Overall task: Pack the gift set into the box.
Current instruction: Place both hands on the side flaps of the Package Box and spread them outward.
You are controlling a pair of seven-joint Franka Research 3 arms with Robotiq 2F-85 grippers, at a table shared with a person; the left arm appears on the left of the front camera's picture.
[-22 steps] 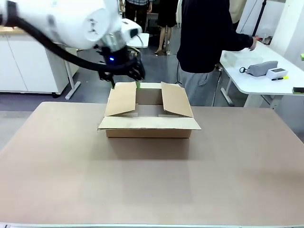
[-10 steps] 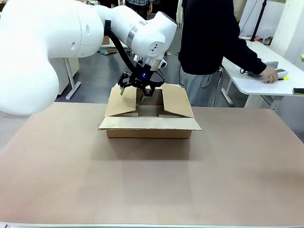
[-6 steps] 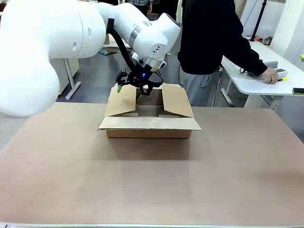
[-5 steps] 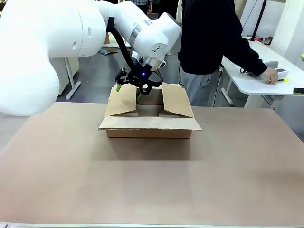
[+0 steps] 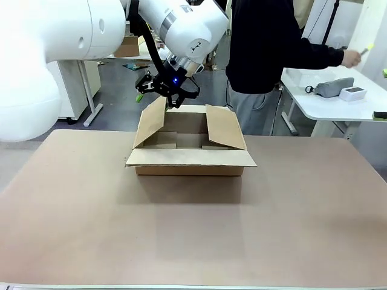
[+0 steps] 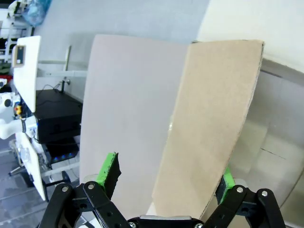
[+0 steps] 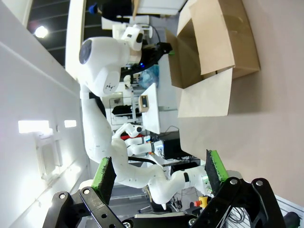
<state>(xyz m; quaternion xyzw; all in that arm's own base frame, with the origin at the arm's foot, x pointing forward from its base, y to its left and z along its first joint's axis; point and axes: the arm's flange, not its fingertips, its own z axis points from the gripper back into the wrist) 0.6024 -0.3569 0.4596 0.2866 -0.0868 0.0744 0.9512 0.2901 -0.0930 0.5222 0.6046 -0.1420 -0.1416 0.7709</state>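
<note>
Above the table [image 5: 193, 235], the left tool [image 6: 166, 175], spread apart, straddles the box [image 5: 190, 169] flap [image 5: 151, 124].

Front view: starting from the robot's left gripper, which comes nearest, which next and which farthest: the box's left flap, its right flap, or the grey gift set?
Counting from the left gripper:
1. The left flap of the box, just below the gripper's fingertips.
2. The right flap, across the box's opening.
3. The gift set, far off to the right on the white side table.
</note>
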